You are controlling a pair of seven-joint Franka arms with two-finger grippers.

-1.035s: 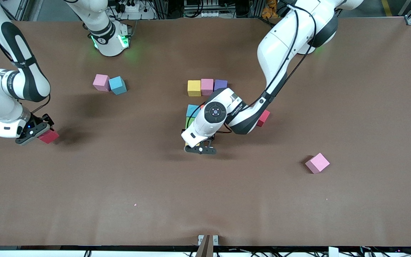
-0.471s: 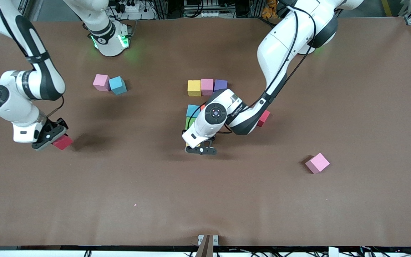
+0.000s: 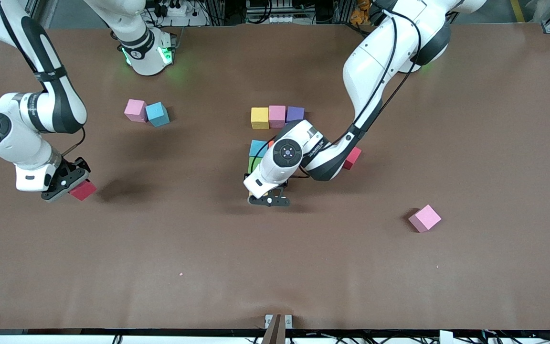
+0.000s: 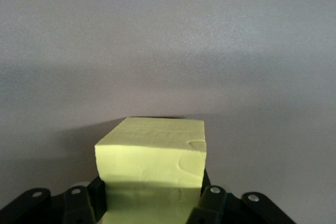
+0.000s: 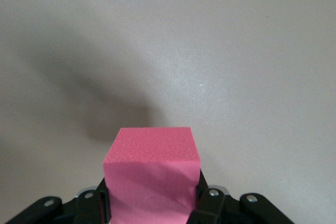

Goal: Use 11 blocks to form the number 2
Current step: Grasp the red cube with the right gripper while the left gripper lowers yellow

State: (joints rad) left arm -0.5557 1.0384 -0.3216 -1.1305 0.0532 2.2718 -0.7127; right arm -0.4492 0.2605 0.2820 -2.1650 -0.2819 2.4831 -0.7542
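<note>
We see the number 2 (image 3: 275, 138) half-built: left claw (image 3: 269, 200) grips a yellow block (image 4: 152, 156), right claw (image 3: 67, 184) clamps a red block (image 3: 83, 190); loose blocks (image 3: 424, 218) dot the worktop (image 3: 275, 267).

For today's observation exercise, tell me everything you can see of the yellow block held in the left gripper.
The yellow block is a pale matte cube that looks like foam, with a small dent at one top edge. It sits level, clamped on two sides between the fingers of the left gripper, which is shut on it. It is low over bare brown table, at the camera-side end of the cluster of coloured blocks. In the front view the arm hides it.
</note>
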